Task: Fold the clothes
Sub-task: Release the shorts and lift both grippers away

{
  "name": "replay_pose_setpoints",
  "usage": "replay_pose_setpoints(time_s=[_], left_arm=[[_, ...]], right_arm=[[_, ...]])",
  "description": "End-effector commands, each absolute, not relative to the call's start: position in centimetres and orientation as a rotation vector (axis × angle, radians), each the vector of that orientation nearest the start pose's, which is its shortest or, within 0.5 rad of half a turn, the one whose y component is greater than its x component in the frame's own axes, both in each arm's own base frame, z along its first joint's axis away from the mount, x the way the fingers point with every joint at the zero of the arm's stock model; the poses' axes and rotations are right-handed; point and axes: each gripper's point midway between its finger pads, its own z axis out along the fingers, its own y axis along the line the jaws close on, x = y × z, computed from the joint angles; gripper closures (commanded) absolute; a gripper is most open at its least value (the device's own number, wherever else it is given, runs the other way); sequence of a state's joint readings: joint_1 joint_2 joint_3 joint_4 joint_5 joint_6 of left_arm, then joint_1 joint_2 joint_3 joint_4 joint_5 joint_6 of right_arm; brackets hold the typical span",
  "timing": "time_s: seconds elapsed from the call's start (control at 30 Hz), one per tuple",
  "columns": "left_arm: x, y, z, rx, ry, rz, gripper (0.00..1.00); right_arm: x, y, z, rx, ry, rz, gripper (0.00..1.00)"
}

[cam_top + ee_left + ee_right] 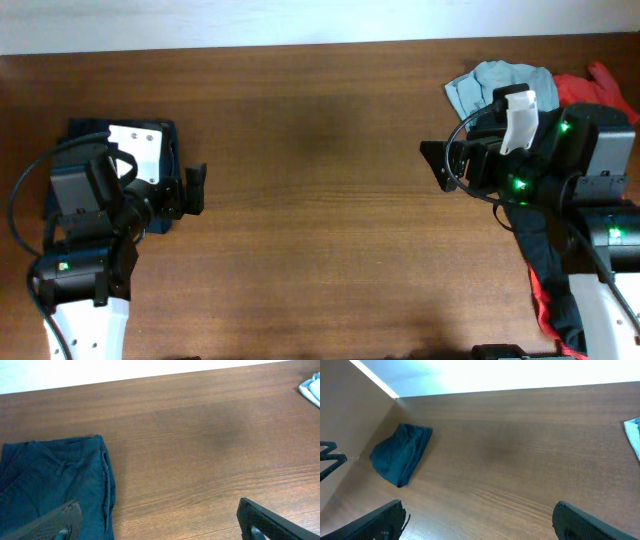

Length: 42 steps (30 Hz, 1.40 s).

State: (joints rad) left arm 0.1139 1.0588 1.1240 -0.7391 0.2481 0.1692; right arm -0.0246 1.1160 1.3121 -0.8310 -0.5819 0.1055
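Note:
The dark navy shorts [86,130] lie folded into a compact bundle at the far left of the table, mostly hidden under my left arm in the overhead view. They show more clearly in the left wrist view [50,480] and small in the right wrist view [400,457]. My left gripper [195,190] is open and empty, just right of the shorts' edge, with one finger above the cloth [160,527]. My right gripper [437,165] is open and empty over bare wood at the right [480,525].
A pile of other clothes lies at the right edge: a light blue garment [495,85], a red shirt [590,90] and a long black garment [545,270] under my right arm. The brown wooden table [320,200] stretches between the arms.

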Motion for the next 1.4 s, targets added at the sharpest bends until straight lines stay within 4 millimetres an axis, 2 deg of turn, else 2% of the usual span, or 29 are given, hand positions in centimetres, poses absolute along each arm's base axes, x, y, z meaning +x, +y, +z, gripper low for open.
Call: replay_pose_setpoints(time_s=[0.0, 0.07, 0.17, 0.23, 0.37, 0.47, 0.6, 0.77, 0.83, 0.93, 1.1, 1.37], left_arm=[[32.3, -0.4, 27.4, 0.213, 2.204, -0.097, 0.01], [32.3, -0.4, 27.4, 0.213, 2.204, -0.097, 0.01], [32.3, -0.4, 27.4, 0.213, 2.204, -0.097, 0.01], [32.3, -0.4, 27.4, 0.213, 2.205, -0.097, 0.01], [32.3, -0.4, 27.4, 0.213, 2.204, -0.097, 0.01], [32.3, -0.4, 27.4, 0.213, 2.204, -0.097, 0.01], [32.3, -0.4, 27.4, 0.213, 2.204, -0.097, 0.01], [32.3, -0.4, 27.4, 0.213, 2.204, -0.097, 0.01], [32.3, -0.4, 27.4, 0.213, 2.204, -0.097, 0.01], [32.3, -0.4, 27.4, 0.213, 2.204, -0.097, 0.01], [32.3, -0.4, 27.4, 0.213, 2.204, -0.097, 0.01], [32.3, -0.4, 27.4, 0.213, 2.204, -0.097, 0.01]], right_arm=[[31.0, 8.8, 32.9, -0.183, 2.163, 0.697, 0.01], [30.6, 8.6, 32.2, -0.163, 2.201, 0.694, 0.01], [30.4, 6.5, 30.4, -0.08, 2.285, 0.548, 0.01], [30.7, 5.4, 30.0, -0.059, 2.299, 0.454, 0.01], [29.6, 5.8, 30.5, -0.323, 2.18, 0.264, 0.02], [27.9, 5.9, 29.9, -0.369, 2.086, 0.193, 0.01], [23.8, 4.4, 25.1, -0.328, 2.049, 0.113, 0.01], [20.5, 3.5, 18.8, -0.302, 2.022, 0.07, 0.01], [19.8, 3.5, 16.4, -0.302, 2.002, 0.073, 0.01], [19.4, 3.6, 14.0, -0.296, 1.982, 0.087, 0.01], [20.3, 4.0, 9.9, -0.31, 2.023, 0.108, 0.01], [20.3, 3.5, 9.7, -0.293, 2.037, 0.079, 0.01]])
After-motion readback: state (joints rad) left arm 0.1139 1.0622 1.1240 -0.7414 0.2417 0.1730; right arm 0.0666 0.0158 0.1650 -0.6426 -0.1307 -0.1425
